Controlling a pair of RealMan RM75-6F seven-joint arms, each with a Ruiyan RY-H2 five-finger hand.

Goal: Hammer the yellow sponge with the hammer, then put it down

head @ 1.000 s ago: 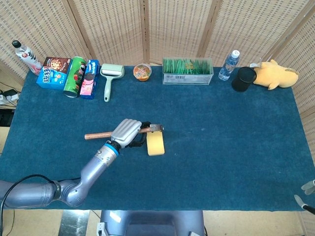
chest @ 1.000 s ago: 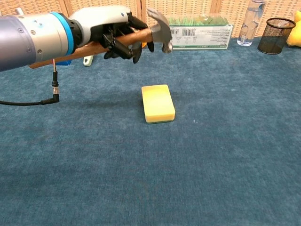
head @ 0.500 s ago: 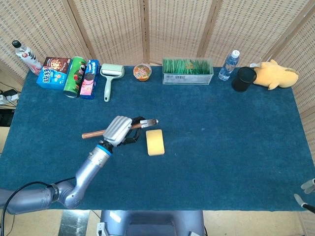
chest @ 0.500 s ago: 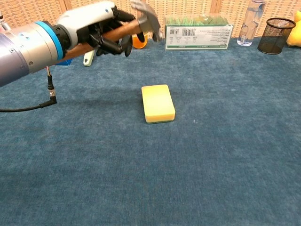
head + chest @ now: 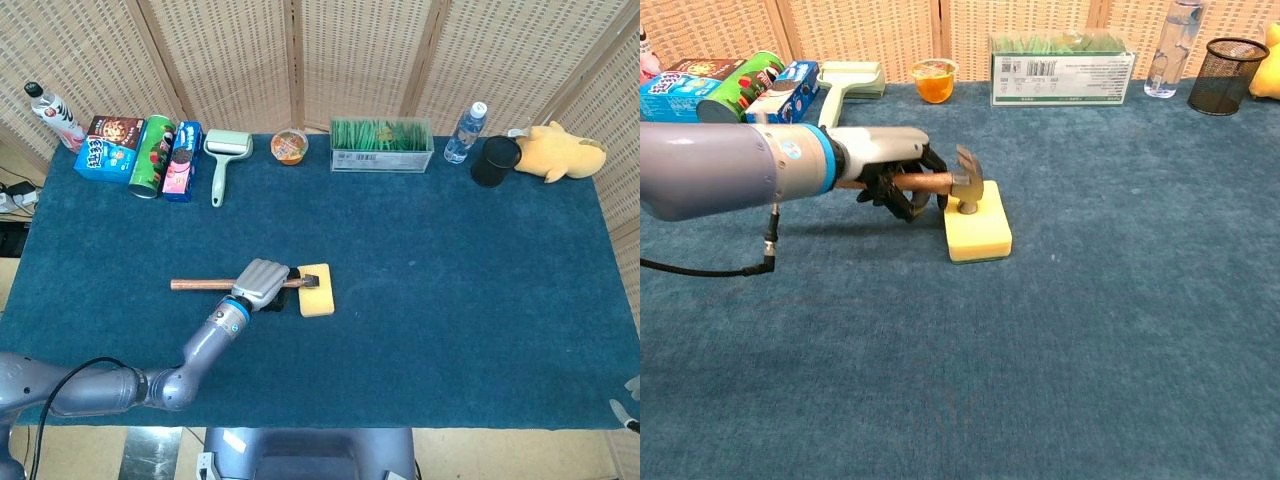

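Note:
The yellow sponge [image 5: 319, 291] [image 5: 983, 229] lies flat on the blue cloth near the table's middle. My left hand [image 5: 263, 282] [image 5: 890, 172] grips the wooden handle of the hammer [image 5: 205, 284] [image 5: 966, 182] just left of the sponge. The metal hammer head presses down on the sponge's top, near its far left part. The handle's free end sticks out to the left in the head view. Only a small bit of my right hand [image 5: 630, 405] shows at the bottom right corner of the head view; its fingers cannot be made out.
Along the back edge stand a bottle [image 5: 55, 115], snack boxes and cans [image 5: 140, 152], a lint roller [image 5: 223, 160], an orange cup [image 5: 289, 146], a green-filled clear box [image 5: 381, 146], a water bottle [image 5: 465, 132], a black mesh cup [image 5: 495, 160] and a yellow plush toy [image 5: 558, 150].
My left hand swung the hammer down from its raised position; the head now rests on the sponge. The sponge has stayed in place.

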